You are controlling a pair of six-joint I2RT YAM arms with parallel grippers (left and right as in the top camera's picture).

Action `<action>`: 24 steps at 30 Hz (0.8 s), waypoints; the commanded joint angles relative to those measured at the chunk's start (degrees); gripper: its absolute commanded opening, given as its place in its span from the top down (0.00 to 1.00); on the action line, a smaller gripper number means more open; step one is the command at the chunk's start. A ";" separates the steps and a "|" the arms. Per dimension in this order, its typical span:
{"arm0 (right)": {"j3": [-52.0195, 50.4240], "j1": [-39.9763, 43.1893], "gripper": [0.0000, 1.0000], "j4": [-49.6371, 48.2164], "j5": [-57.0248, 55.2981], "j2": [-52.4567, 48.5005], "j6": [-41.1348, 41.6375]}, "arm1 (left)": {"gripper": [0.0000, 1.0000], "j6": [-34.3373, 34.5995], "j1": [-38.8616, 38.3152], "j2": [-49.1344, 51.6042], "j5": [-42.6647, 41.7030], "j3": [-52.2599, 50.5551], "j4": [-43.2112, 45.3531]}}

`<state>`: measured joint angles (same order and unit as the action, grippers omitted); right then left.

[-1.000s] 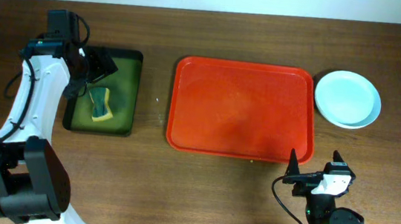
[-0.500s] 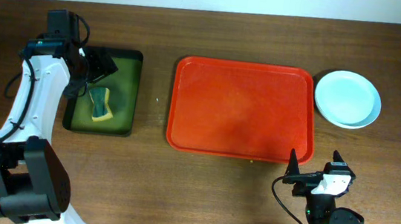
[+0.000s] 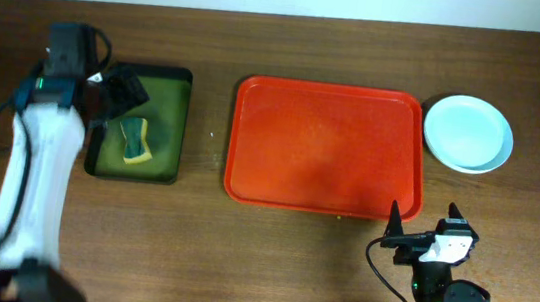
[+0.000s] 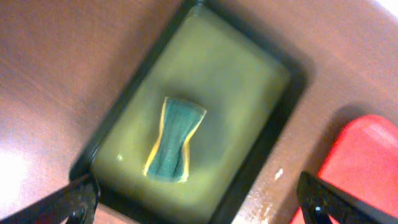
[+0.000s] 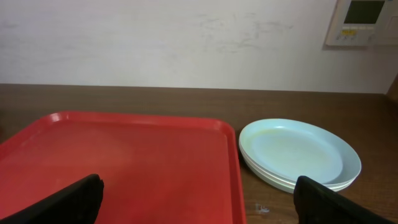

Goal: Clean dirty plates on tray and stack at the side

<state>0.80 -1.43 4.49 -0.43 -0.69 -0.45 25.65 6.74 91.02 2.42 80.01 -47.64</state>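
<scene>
The red tray (image 3: 327, 147) lies bare in the middle of the table; it also shows in the right wrist view (image 5: 124, 162). The plates (image 3: 468, 134) sit stacked on the table to the right of the tray, pale blue on top, also in the right wrist view (image 5: 298, 154). My left gripper (image 3: 119, 90) is open and empty above the dark green tray (image 3: 171, 85), its fingertips wide apart in the left wrist view (image 4: 199, 202). My right gripper (image 3: 421, 227) is open and empty at the tray's front right, seen in its own view (image 5: 199, 199).
A green and yellow sponge (image 3: 134, 141) lies in the dark green tray (image 4: 273, 68), seen from the left wrist too (image 4: 174, 140). A wall with a white control panel (image 5: 364, 22) stands behind the table.
The left arm has lifted and shifted slightly left, blurred in motion. The sponge stays in the dark tray. The right arm has not moved.
</scene>
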 commanded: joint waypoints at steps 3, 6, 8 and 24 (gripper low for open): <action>-0.48 0.37 0.02 0.20 -0.28 0.50 -0.39 | 0.01 -6.54 -3.21 -23.89 1.01 -26.56 16.63; -0.48 0.37 0.02 0.20 -0.28 0.50 -0.39 | 0.01 -12.26 -3.72 -44.04 -6.58 -45.20 31.08; -0.48 0.37 0.01 0.20 -0.28 0.50 -0.39 | 0.01 -15.56 -3.72 -58.05 -7.80 -54.05 36.33; -0.48 0.37 0.02 0.20 -0.28 0.50 -0.39 | 0.01 -18.97 -3.61 -90.75 -8.68 -76.87 44.83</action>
<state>0.78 -1.26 4.47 -0.43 -0.62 -0.47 8.32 3.22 0.95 -5.23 6.07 -6.96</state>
